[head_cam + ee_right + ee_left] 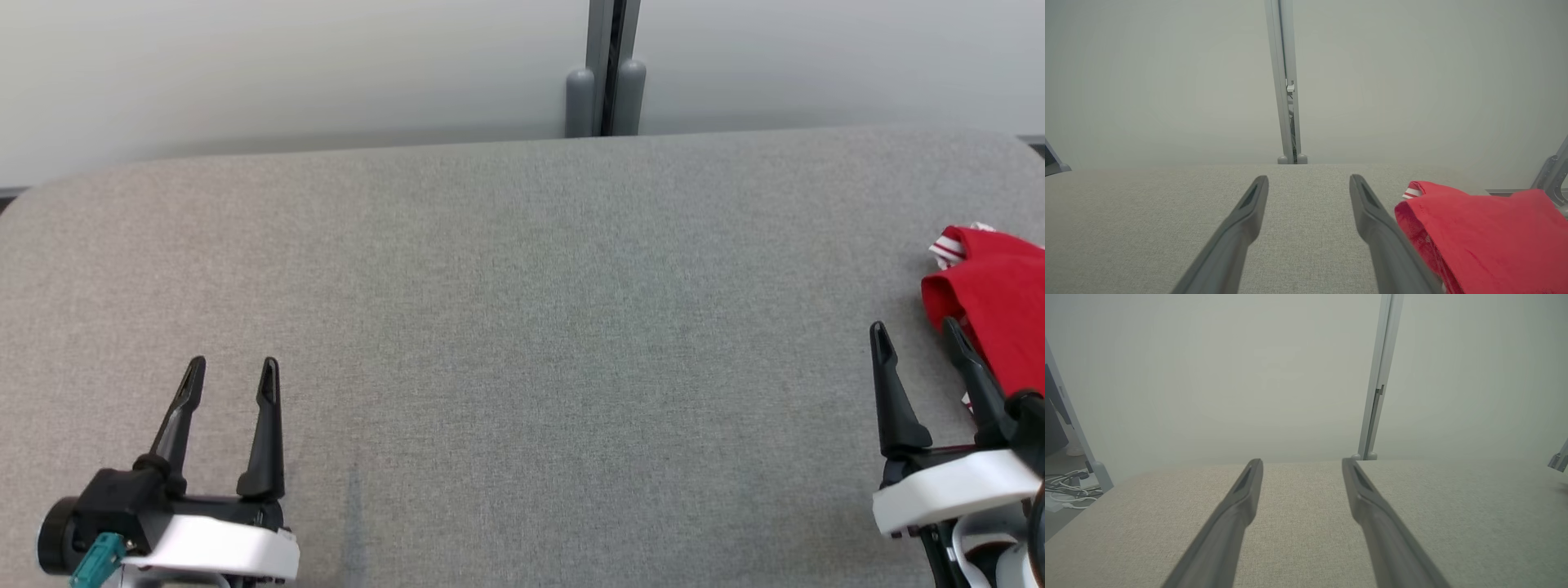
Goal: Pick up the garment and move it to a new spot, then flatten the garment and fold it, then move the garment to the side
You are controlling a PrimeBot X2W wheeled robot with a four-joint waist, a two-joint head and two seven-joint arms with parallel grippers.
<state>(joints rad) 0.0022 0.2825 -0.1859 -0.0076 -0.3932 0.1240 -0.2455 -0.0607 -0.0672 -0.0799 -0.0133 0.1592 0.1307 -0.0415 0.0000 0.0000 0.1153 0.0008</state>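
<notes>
A red garment (1000, 306) with a red-and-white striped trim lies crumpled at the right edge of the grey padded table (522, 343). In the right wrist view the garment (1486, 232) lies just right of my right fingers. My right gripper (916, 333) stands open at the lower right, its right finger beside the garment's edge, nothing between the fingers. My left gripper (233, 369) stands open at the lower left, far from the garment, over bare table. The left gripper (1302, 463) and right gripper (1308, 179) both show a wide gap.
A pale partition wall runs behind the table, with a grey post (608, 73) at its middle. Cables (1067, 486) lie on the floor beyond the table's left end. A grey metal bracket (1553, 173) stands past the garment.
</notes>
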